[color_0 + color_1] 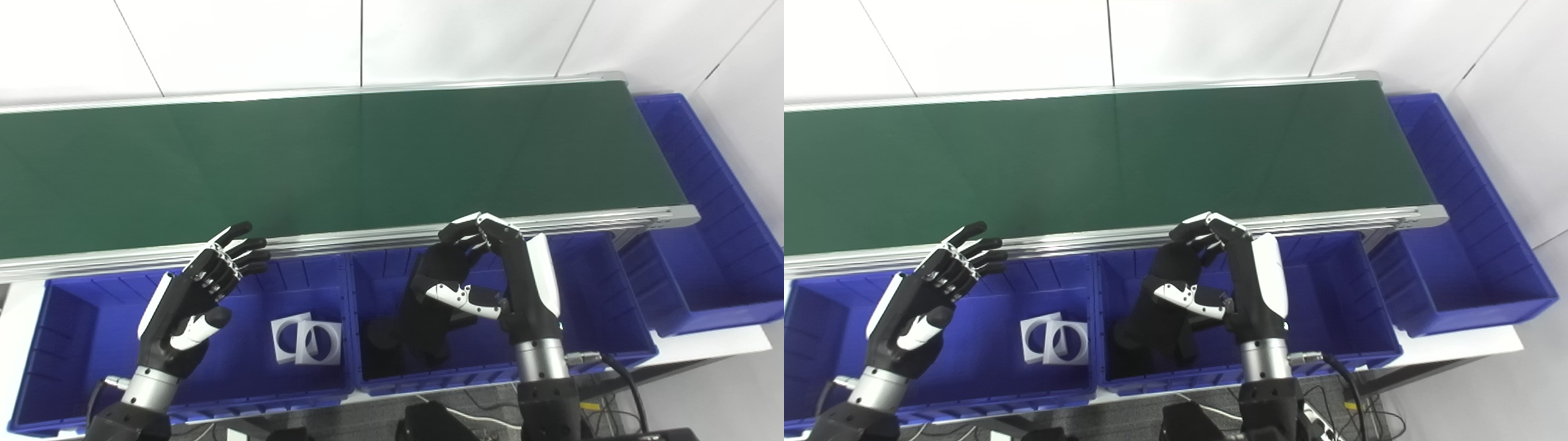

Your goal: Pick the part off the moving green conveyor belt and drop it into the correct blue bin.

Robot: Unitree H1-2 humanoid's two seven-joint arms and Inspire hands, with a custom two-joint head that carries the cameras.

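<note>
Blue bins sit nearest, in a row below the belt. Left bin (pixel 73 343) already has two white square parts w/ round holes (pixel 306 339) lying overlapped on its floor. Middle bin (pixel 603 306) holds dark parts (pixel 392 335), shapes hard to make out.

Left hand (pixel 199 294) hovers over the left bin, fingers spread, holding nothing. Right hand (pixel 490 275) hangs over the middle bin, fingers curled toward thumb; can't tell if anything's pinched in there.

Beyond them, green conveyor belt (pixel 343 159) looks bare, no part on it in either view. End bin (pixel 704 202) at the far right looks empty.

My read: some sorting done, next part not yet arrived, so pick and drop remain.

No labels, brands or writing readable anywhere.
</note>
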